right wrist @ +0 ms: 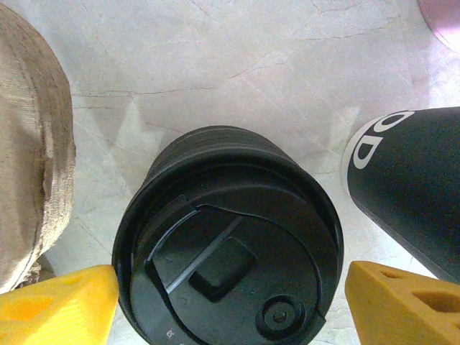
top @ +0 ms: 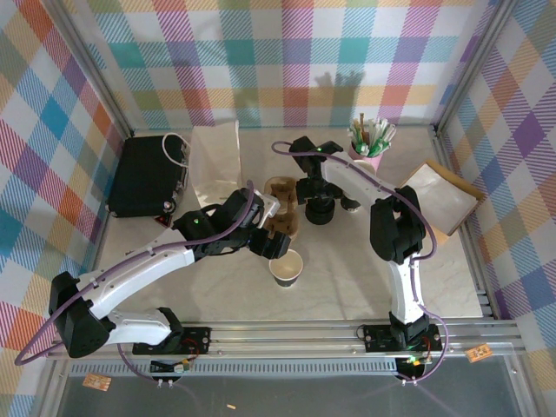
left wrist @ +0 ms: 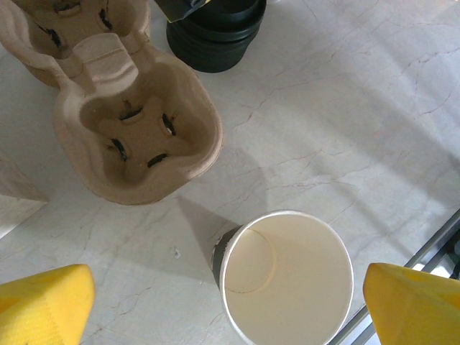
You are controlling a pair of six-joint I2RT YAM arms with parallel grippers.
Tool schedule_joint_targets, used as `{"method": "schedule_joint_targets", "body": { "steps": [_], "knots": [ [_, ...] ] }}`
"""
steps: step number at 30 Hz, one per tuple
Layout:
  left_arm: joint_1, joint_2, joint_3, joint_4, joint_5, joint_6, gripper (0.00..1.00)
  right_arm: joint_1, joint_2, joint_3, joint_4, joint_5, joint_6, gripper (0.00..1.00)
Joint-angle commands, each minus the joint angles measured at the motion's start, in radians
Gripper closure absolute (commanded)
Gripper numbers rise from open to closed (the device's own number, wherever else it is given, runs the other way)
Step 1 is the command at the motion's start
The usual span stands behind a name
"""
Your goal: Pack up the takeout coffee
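Black lids (right wrist: 226,244), dark object (right wrist: 417,180) with white "D" letters; paper cup (left wrist: 286,280)

Paper cup (top: 286,268): standing at the lower centre of the top view, just below the cup carrier.
Cup carrier (top: 282,187): lying at the centre, above the paper cup.
Lid stack (top: 319,209): sitting just right of the carrier.
Box (top: 146,176): sitting at the left.
Flat bag (top: 215,161): lying just right of the box.
Cup of straws (top: 369,148): standing upper right, above the lid stack.
Second bag (top: 439,198): lying at the far right.
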Motion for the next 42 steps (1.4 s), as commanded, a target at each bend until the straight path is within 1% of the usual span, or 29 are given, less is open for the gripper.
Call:
{"method": "schedule_joint_targets", "body": {
  "steps": [1,26,30,38,40,42],
  "knots": [
    [-0.004,0.006,0.030,-0.012,0.015,-0.007,0.04,-0.006,0.001,0.005,-0.004,-0.017,0.000,0.17],
    [-0.004,0.018,0.033,-0.007,0.016,-0.010,0.05,-0.008,0.029,-0.005,-0.015,-0.022,-0.001,0.18],
    [-0.004,0.022,0.035,-0.006,0.016,-0.011,0.04,-0.009,0.029,-0.014,-0.012,-0.029,-0.001,0.22],
    [-0.004,0.030,0.040,-0.003,0.016,-0.013,0.05,-0.012,0.026,-0.026,-0.002,-0.035,-0.004,0.24],
    [-0.004,0.032,0.041,-0.001,0.016,-0.013,0.05,-0.014,0.028,-0.027,-0.003,-0.037,-0.003,0.23],
    [-0.005,0.034,0.041,0.001,0.018,-0.016,0.05,-0.014,0.029,-0.026,-0.009,-0.026,-0.003,0.18]
  ]
}}
